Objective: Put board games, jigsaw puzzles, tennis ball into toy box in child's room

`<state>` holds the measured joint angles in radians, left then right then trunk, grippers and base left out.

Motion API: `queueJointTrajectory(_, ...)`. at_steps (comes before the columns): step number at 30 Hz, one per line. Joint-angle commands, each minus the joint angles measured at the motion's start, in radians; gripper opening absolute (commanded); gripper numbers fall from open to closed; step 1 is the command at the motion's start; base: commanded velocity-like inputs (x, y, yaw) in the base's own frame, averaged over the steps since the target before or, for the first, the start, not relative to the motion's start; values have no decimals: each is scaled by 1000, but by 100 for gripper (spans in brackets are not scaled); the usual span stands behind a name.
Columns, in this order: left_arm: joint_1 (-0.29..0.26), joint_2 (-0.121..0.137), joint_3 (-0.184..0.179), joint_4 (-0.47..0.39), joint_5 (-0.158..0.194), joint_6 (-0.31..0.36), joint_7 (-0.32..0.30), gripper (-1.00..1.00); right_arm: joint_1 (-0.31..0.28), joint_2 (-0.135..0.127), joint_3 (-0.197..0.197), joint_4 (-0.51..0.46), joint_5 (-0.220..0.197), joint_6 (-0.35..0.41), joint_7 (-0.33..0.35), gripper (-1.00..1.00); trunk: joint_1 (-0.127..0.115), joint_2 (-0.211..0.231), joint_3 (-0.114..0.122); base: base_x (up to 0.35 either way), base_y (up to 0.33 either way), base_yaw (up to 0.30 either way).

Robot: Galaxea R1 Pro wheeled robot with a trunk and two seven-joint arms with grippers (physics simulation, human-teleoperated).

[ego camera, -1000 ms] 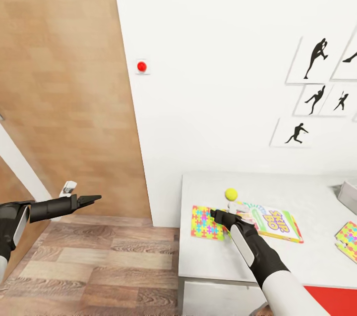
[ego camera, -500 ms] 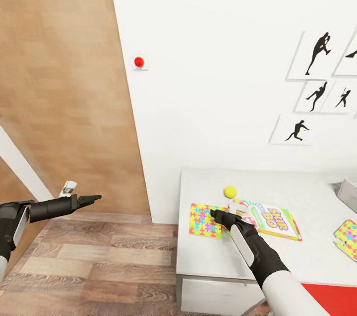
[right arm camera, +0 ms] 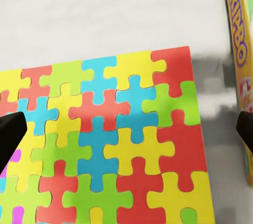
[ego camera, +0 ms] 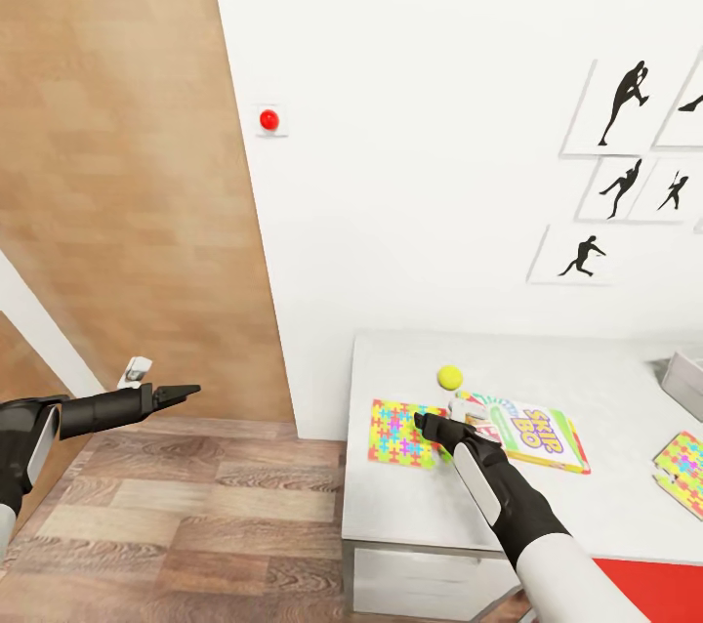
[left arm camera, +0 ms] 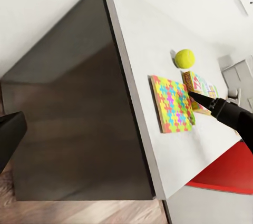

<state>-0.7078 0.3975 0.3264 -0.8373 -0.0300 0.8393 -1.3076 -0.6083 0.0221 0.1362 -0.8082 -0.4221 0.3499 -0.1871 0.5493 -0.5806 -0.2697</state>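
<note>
Right wrist view: right hand (right arm camera: 126,129) spread wide over jigsaw puzzle (right arm camera: 105,145) near the counter (ego camera: 586,379) corner; thin square may slide off. Left hand (ego camera: 181,394) wide open.

pale table (ego camera: 586,516); two puzzles (ego camera: 398,433), ball (ego camera: 449,376), SKIP-BO box (ego camera: 532,432), bin (ego camera: 683,374)

Head view looks down over the table (ego camera: 586,389); both wrist views share its jigsaw puzzle (right arm camera: 105,139), the right closest.
</note>
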Motion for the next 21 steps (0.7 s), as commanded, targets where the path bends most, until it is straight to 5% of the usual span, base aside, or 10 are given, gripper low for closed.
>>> queueJointTrajectory(1, -1, 0, 2, 0, -3, 10, -6, 100, -1, -1, 3, -2, -10, 3, -9, 100, 0, -1, -2, 0, 0, 0)
queueJointTrajectory(21, -1, 0, 2, 0, -4, 10, -7, 100, -1, -1, 3, -2, -10, 3, -9, 100, 0, -1, -6, 0, 34, 0)
